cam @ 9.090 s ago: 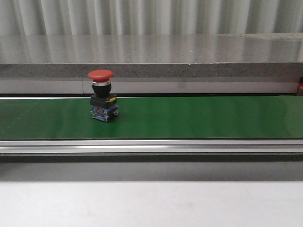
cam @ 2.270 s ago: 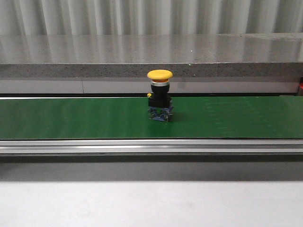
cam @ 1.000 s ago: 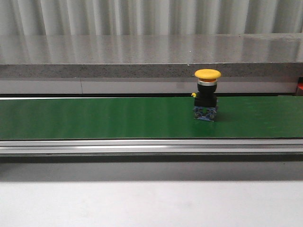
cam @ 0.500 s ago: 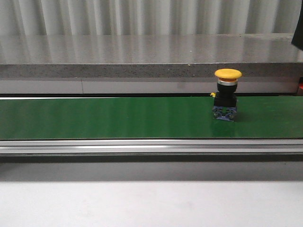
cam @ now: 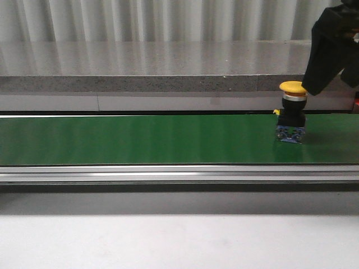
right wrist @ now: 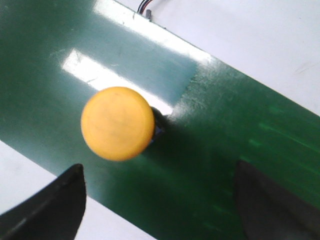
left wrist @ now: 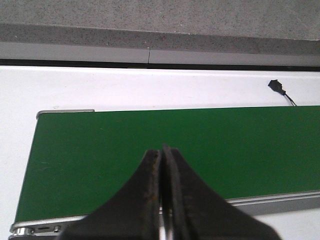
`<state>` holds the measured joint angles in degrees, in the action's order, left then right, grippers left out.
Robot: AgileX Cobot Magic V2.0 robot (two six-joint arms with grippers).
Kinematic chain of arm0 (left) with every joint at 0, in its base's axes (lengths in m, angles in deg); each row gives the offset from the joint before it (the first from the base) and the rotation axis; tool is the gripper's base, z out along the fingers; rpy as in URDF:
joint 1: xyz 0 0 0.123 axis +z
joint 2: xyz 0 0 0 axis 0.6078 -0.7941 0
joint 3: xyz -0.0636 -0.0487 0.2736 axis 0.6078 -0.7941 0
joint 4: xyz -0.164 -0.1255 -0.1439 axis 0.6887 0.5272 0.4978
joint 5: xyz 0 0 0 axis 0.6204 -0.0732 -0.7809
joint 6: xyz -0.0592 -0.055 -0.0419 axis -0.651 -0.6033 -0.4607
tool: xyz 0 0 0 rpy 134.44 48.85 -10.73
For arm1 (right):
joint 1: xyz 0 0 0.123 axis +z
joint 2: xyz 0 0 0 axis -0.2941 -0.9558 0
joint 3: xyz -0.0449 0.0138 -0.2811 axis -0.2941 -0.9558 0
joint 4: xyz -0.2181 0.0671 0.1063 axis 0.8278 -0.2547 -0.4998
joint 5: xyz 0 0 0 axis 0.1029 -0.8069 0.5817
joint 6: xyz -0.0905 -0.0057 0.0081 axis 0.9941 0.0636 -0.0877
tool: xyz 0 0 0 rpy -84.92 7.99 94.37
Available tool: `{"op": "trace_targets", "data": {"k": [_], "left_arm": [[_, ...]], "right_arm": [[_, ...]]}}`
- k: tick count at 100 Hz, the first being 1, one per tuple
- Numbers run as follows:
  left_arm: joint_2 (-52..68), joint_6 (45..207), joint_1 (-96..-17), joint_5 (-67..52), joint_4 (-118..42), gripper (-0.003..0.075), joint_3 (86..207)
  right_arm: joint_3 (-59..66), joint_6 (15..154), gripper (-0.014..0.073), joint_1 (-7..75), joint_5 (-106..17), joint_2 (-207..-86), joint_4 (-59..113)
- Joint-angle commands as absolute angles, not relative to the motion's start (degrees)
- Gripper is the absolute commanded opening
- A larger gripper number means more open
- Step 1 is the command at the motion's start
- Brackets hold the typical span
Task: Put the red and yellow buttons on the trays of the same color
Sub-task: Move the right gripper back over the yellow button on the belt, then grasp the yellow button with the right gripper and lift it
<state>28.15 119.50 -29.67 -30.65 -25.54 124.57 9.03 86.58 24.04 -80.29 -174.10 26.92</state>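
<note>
Now at the pick step for the yellow button (cam: 293, 112), judging by the layout: standing upright on the green belt (cam: 140, 140) near its right-hand end, mushroom cap up, black body and blue base below, not yet grasped. Hovering above and just to the right of it in the front view, the right gripper (right wrist: 162, 205), with fingers spread wide and holding nothing; seen from the right wrist, the yellow cap (right wrist: 117, 123) lying off-centre, nearer one finger than the other and not between the tips. Parked over the other end of the belt, the left gripper (left wrist: 162, 200), fingers pressed together with nothing between them, apparently idle for this piece. No tray of either colour visible in any view, nor any red button, so no telling where the drop-off lies. Next, probably: shift sideways to centre the cap between the fingers, descend past the cap to the black body, then close firmly below the overhang rather than on the rounded top, where slipping seems likely. Worth minding a possibly running belt, hence matching any drift before closing. After that, lift straight up to avoid tipping the tall, top-heavy piece, and carry to the yellow tray.
</note>
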Motion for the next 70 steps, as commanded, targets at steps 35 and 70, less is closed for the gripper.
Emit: {"op": "trace_targets", "data": {"k": [35, 70], "left_arm": [[28.26, 119.46, -29.99, -27.52, -23.26, -0.0020, 126.05], [28.26, 119.46, -29.99, -27.52, -23.26, -0.0020, 126.05]], "right_arm": [[10.16, 87.18, 0.0445, 24.24, -75.03, -177.15, 24.00], [10.16, 83.05, 0.0120, 22.32, -78.64, -174.88, 24.44]]}}
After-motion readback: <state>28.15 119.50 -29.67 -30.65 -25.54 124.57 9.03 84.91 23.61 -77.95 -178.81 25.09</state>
